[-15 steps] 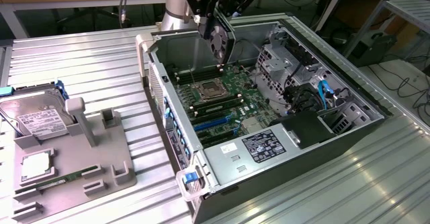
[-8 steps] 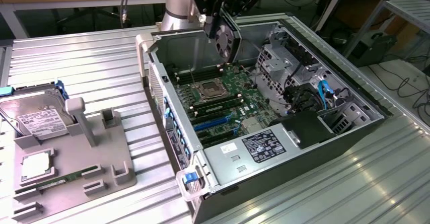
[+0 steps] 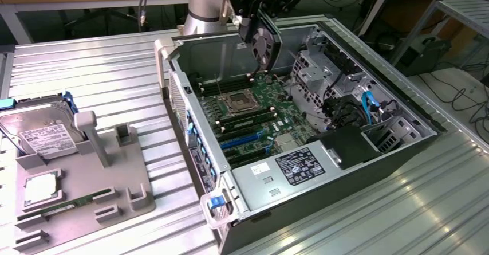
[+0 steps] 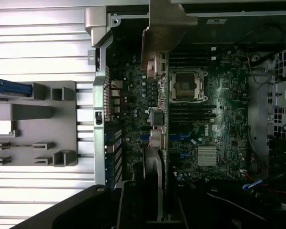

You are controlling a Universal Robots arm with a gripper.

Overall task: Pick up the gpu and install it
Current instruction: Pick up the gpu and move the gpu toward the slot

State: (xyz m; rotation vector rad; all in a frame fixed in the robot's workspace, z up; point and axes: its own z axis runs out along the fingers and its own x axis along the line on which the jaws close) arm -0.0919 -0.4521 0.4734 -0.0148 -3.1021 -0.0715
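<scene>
- The gpu was one thin, flat black card, and we saw one round fan set into its face.
- It hung on edge above the open computer case, over the motherboard and not seated in any slot.
- In the wrist view we saw the gpu edge-on, with a pale, bent metal bracket at the end away from the gripper.
- The gripper had its jaws clamped on the card's upper edge. Its dark body showed close to the wrist camera.
- On the green motherboard we counted one square processor socket with a metal frame, and one finned silver heatsink.
- We also saw long blue expansion slots, though we could not count them for sure.
- A grey metal power supply with one dark label sat at the near end of the case, beside blue cables.
- To the exterior view's left, one matt grey moulded tray lay well apart from the case.
- The tray carried one silver hard drive with a white label, one square processor chip and one narrow green memory stick.
- Everything rested on a ribbed, shiny metal table.
</scene>
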